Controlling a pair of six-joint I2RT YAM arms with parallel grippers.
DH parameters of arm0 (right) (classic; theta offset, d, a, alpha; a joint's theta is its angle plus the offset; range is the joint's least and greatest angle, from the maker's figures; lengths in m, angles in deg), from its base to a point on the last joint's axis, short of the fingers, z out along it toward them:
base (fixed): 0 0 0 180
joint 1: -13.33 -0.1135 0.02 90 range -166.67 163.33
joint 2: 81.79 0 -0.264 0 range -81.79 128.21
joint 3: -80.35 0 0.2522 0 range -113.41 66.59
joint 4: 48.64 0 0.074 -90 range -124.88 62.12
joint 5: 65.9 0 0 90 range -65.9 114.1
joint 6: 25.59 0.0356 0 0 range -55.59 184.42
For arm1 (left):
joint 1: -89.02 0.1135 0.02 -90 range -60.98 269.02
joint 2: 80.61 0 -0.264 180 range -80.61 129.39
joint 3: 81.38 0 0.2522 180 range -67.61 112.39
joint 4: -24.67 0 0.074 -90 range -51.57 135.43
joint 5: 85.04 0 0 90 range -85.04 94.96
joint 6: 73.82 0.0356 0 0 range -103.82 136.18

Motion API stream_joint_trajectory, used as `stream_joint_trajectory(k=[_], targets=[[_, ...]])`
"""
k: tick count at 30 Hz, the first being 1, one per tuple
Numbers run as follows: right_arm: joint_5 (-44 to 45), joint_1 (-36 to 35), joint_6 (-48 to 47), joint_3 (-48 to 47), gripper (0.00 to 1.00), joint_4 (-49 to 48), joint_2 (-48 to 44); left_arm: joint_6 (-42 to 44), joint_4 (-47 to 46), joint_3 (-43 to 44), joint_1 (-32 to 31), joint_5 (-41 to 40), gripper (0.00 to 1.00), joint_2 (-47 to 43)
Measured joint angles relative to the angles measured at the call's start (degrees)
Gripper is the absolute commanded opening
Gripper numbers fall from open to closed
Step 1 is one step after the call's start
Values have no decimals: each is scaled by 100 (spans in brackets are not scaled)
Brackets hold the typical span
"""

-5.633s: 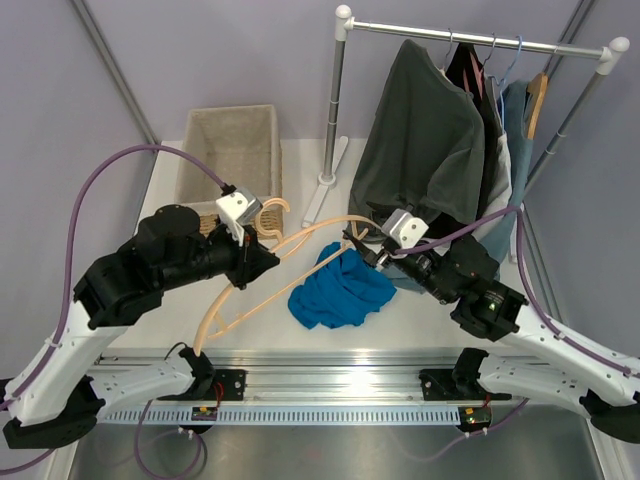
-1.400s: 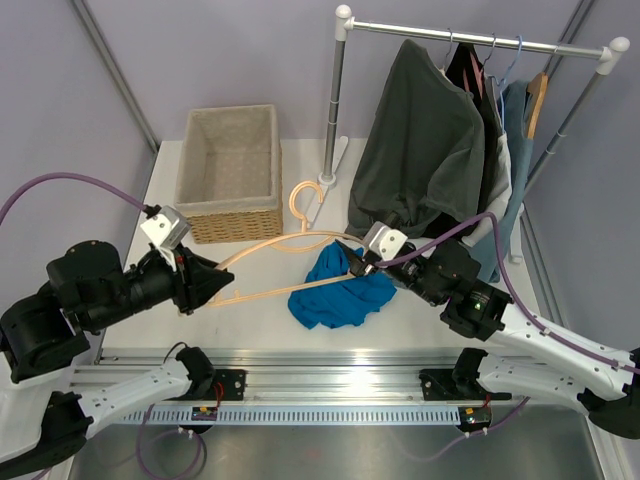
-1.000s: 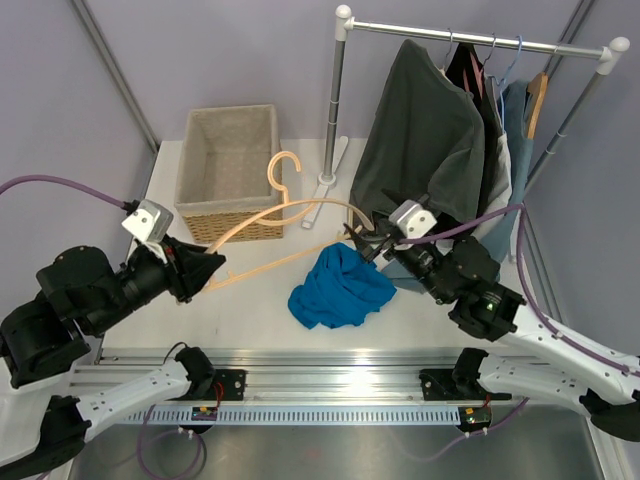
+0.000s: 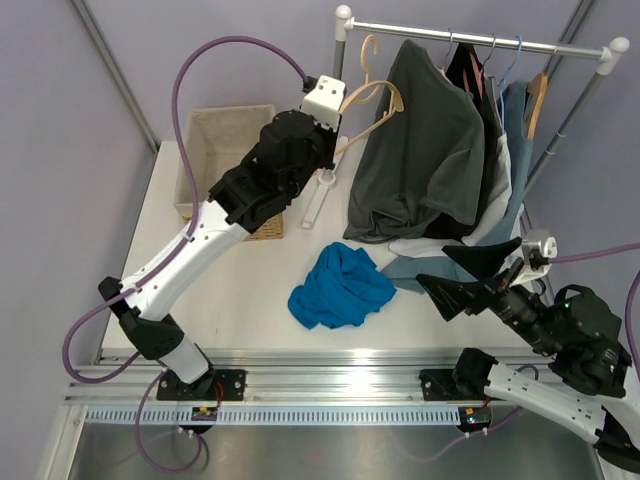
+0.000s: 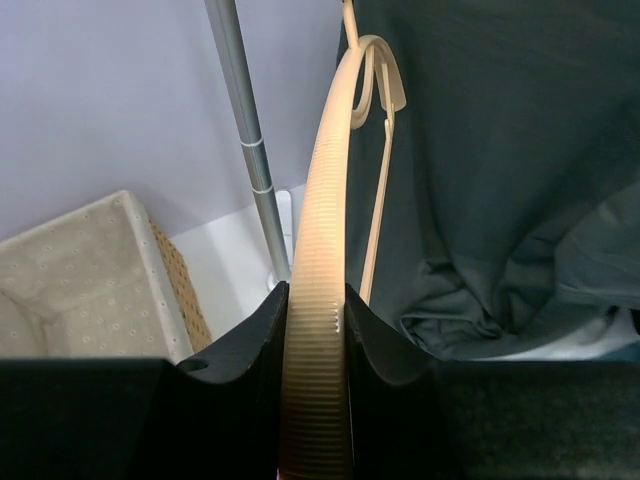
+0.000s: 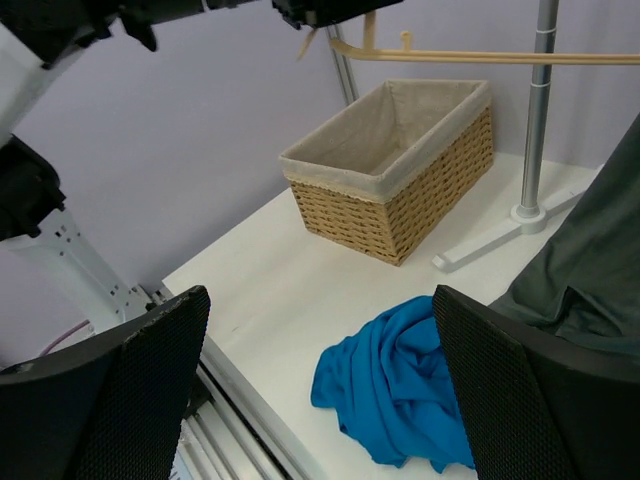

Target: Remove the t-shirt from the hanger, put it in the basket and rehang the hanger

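- The left gripper [image 5: 315, 305] is closed narrowly on the hanger [image 4: 372, 103], one black finger pressed against each side of its ribbed cream bar in the left wrist view.
- The hanger is bare and held high off the table [image 4: 200, 260], just beside the upright post of the clothes rack [image 4: 480, 40]. Its hook points up near the left end of the rail; whether it touches the rail cannot be told.
- The blue t-shirt [image 4: 340, 288] lies crumpled in a heap on the table, free of the hanger, between the two arm bases and nearer the front edge than the rack.
- The right gripper [image 4: 468, 276] hangs above the right side of the table with its fingers spread wide and nothing between them. It is apart from the t-shirt.
- The wicker basket [image 6: 340, 150] stands at the back left of the table, near the rack's foot. What shows of its inside is the pale fabric lining that folds over the rim. The left arm crosses over its right part in the top view.
- The t-shirt is outside the basket, well apart from it.
- A dark grey garment [image 4: 420, 140] hangs from the rail, its lower hem close to the t-shirt, and further clothes [image 4: 505, 125] hang packed together to its right.
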Motion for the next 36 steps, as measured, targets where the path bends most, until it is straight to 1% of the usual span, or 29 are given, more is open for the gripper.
stream_joint_trajectory(k=[3,7,17,28,36], targets=[[-31,0,85,9,99,15,-289,238,-179,138,0,-125,0,326],[-109,0,151,46,99,-13,-645,487,-393,271,0,-223,0,540],[-282,0,195,144,99,-15,-702,999,-1217,393,0,-492,0,577],[-306,0,195,208,99,-55,-756,1224,-1451,706,0,-581,0,791],[-308,0,195,297,99,-114,-909,1250,-1556,741,129,-595,0,1377]])
